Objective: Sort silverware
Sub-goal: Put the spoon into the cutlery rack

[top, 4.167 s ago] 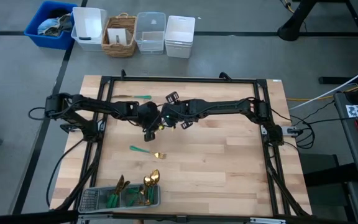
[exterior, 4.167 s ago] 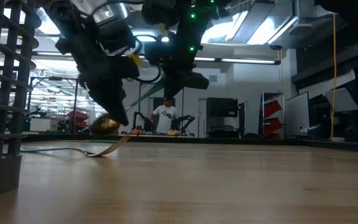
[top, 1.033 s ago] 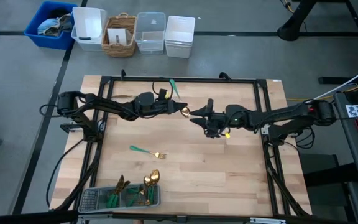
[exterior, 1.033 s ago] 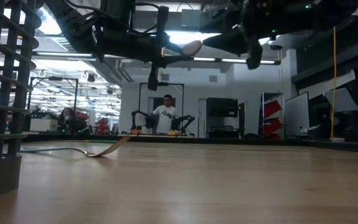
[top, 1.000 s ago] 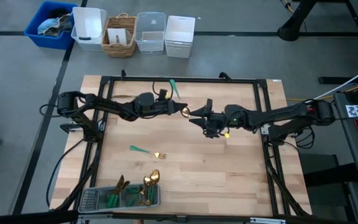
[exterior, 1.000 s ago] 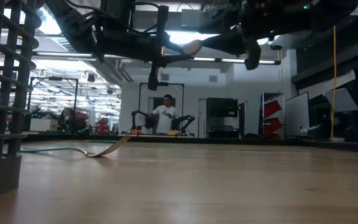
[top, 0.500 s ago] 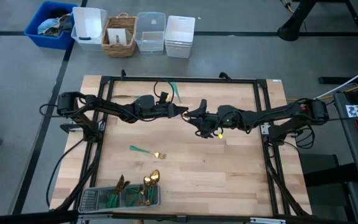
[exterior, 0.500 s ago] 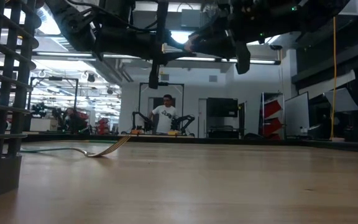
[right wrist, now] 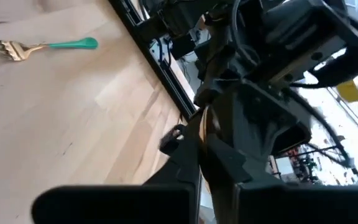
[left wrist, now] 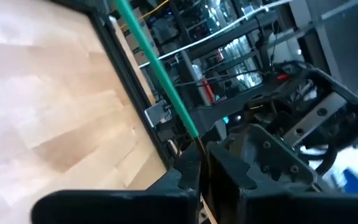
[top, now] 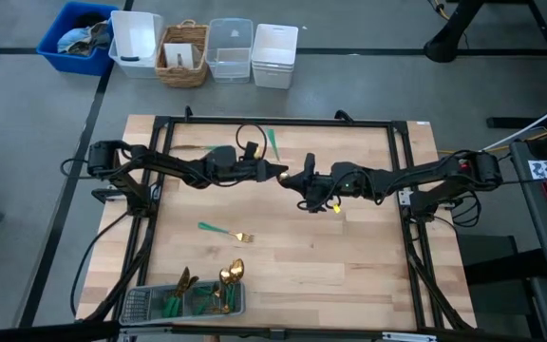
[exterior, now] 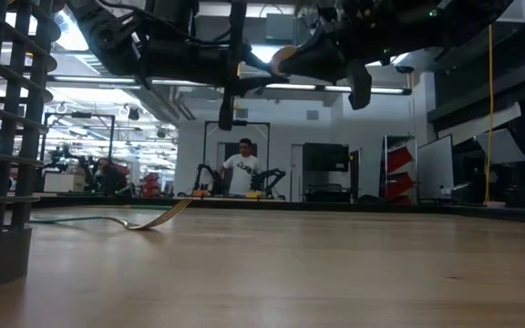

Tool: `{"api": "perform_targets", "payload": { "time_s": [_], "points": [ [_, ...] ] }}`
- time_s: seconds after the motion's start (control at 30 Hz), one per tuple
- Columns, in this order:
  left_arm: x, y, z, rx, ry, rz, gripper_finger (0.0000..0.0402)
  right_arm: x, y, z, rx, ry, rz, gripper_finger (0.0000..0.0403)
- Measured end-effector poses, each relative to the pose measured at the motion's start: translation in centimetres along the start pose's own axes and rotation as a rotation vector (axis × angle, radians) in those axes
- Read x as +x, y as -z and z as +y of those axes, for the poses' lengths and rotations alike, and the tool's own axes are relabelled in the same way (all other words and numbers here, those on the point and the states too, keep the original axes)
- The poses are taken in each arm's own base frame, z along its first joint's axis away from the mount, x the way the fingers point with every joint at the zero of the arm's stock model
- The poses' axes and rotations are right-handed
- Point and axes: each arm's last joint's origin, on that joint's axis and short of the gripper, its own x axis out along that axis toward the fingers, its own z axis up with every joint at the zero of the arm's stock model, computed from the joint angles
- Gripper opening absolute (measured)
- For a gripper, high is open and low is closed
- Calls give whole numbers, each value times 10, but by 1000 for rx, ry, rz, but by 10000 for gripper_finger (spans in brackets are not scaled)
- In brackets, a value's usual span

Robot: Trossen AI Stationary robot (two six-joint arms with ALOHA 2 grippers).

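My left gripper point(top: 266, 171) is shut on a spoon held above the table's middle. Its teal handle point(top: 272, 142) points toward the far edge, and its gold head point(exterior: 281, 59) faces my right gripper point(top: 295, 180). My right gripper has come in from the right and its fingers are closed around that head. A second piece, a fork point(top: 224, 232), lies flat on the wood nearer the near edge; it also shows in the right wrist view as the fork point(right wrist: 42, 45). More silverware stands in the grey mesh tray point(top: 139, 304) at the near edge. My left gripper pinches the spoon between its two fingers where the teal handle meets the neck point(left wrist: 193, 134). It comes level from the table's left, with the fingers across the spoon. The spoon is lifted clear, and its handle point(left wrist: 148, 56) sticks out slanting beyond the fingers. My right gripper comes level from the table's right and has the gold head point(right wrist: 207, 119) between its fingertips. The spoon stays clear of the table between the two grippers. How far back the head reaches is hidden by the fingers.
Several bins and a basket point(top: 183, 52) stand on the floor beyond the far edge. A black frame point(top: 273, 122) runs around the table. Bare wood lies between the fork and the right edge. A person point(exterior: 242, 169) stands far back in the room.
My right gripper has moved slightly toward the table's right and has reached the spoon's gold head. My left gripper has risen and moved toward the table's right and far edge. The spoon's teal handle has swung slightly toward the right.
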Motion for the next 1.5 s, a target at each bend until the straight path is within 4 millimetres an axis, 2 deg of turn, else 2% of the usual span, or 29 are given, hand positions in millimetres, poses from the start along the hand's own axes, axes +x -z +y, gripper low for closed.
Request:
{"api": "perform_targets", "payload": {
  "time_s": [0.17, 0.37, 0.53, 0.7, 0.83, 1.0, 1.1, 1.23, 1.33, 1.5],
  "points": [
    [0, 0, -1, 191, 23, 29, 55, 0, 0, 0, 28, -4, -7, 8],
    [-1, -2, 1, 373, 61, 92, 120, 0, -1, 0, 119, -19, -32, 9],
    [-6, -17, 7, 359, 80, 210, 150, 0, -2, 0, 202, -25, -46, 8],
    [-14, -28, 18, 290, 89, 382, 154, -2, -1, 0, 305, -28, -39, 7],
    [-19, -36, 24, 221, 117, 464, 151, -4, -1, -5, 335, 22, 34, 6],
    [-27, -55, 26, 211, 146, 476, 149, -10, 0, -12, 365, 81, 116, 6],
    [-36, -65, 25, 256, 129, 465, 149, -17, -3, -17, 414, 95, 98, 6],
    [-53, -76, 17, 371, 111, 461, 149, -28, -9, -26, 521, 75, 16, 5],
    [-70, -80, 11, 466, 53, 462, 149, -39, -16, -35, 652, 12, -110, 5],
    [-96, -80, -2, 574, -105, 430, 149, -59, -33, -51, 890, -210, -382, 5]
  ]
}}
